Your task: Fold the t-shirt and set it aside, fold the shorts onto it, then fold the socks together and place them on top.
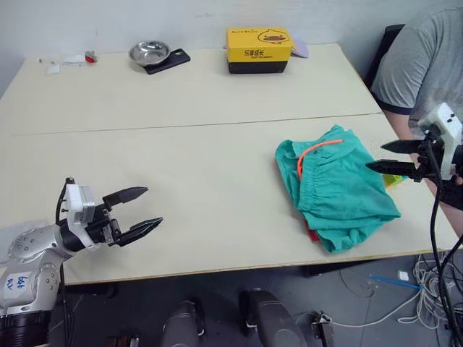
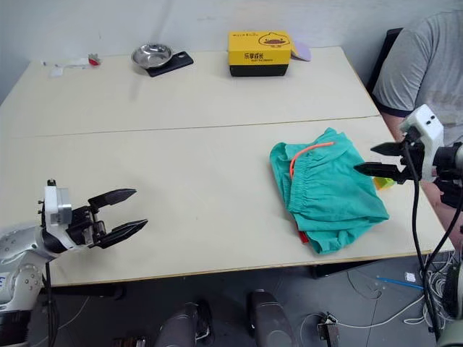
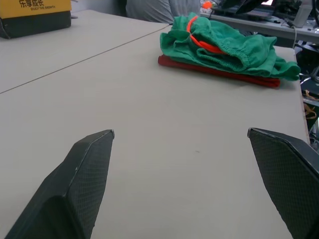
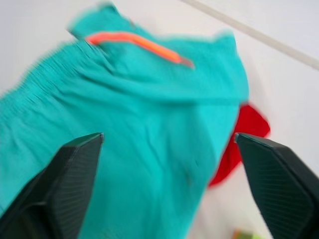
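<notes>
Shorts (image 1: 337, 186) down and folded on the right side of the counter (image 1: 195, 130), stacked squarely on the t-shirt (image 3: 214, 73), of which just a red edge peeks out at the near rim. Orange drawstring (image 1: 315, 150) curling across the waistband at the far end, so long axis running far-to-near, slightly slanted toward the counter's right front corner.

Right hand (image 1: 394, 156) poised just off the pile's right edge, fingers parted and empty, tips aimed leftward at the green cloth. Left hand (image 1: 135, 211) way over on the other side, near the front edge, spread wide, holding nothing, fingers aimed across bare counter toward the pile. Well apart from the stack, that one.

Now the socks. Part of a grey one to be made out at the counter's left edge, by the left arm. Also a scrap of yellow-green (image 2: 384, 182) just beside the pile's right edge, under the right hand, too small to identify. Far edge carrying a yellow box (image 1: 259, 49) and a steel bowl (image 1: 149, 51), neither in play. Person in a grey shirt (image 1: 418, 61) seated beyond the right corner.

Judgement call: two folds apparently done, socks stage next, and whichever way they come in, right arm plainly nearer the stack for the final placing.
</notes>
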